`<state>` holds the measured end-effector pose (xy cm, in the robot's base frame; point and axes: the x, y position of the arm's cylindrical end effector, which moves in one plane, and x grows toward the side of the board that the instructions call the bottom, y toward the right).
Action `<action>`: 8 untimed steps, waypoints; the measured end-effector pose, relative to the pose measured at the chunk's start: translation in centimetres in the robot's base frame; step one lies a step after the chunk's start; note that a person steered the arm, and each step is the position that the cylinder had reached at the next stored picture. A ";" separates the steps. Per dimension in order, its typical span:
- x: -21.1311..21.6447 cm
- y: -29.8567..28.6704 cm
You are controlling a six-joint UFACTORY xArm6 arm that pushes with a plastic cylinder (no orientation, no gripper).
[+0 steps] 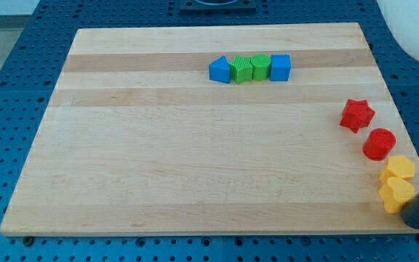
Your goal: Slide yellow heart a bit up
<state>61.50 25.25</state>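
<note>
Resting on a blue perforated surface [20, 87], the wooden tabletop [195, 167] carries eight small blocks in two groups. Along the top edge, slightly right of centre, four blocks form a tight row with their sides touching: a blue block with a peaked top [220, 70] at the view's left end, two green blocks [243, 70] [260, 66] in the middle whose exact shapes cannot be made out, and a blue cube [281, 68] at the view's right end. Along the right edge, four more blocks descend in a loose curve toward the bottom right corner: a red star [356, 115] uppermost, a red cylinder [379, 143] just below it and apart from it, then two yellow blocks pressed against each other. Which of the two yellow blocks is the heart cannot be told with certainty; the lower one [396, 194] has a lobed outline and is taken as the yellow heart, lying nearest the bottom right corner, with the upper yellow block [400, 169] touching it from above. The dark rod enters from the view's right side at the bottom right corner, and my tip [415, 217] sits just beside the lower right flank of the yellow heart, touching it or nearly so; the exact contact cannot be told. The arm ends in this plain rod, so it has no claw to spread or press together.
</note>
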 end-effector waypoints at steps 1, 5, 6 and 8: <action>-0.5 0.0; -3.3 -3.1; -4.7 -5.5; -1.4 -6.1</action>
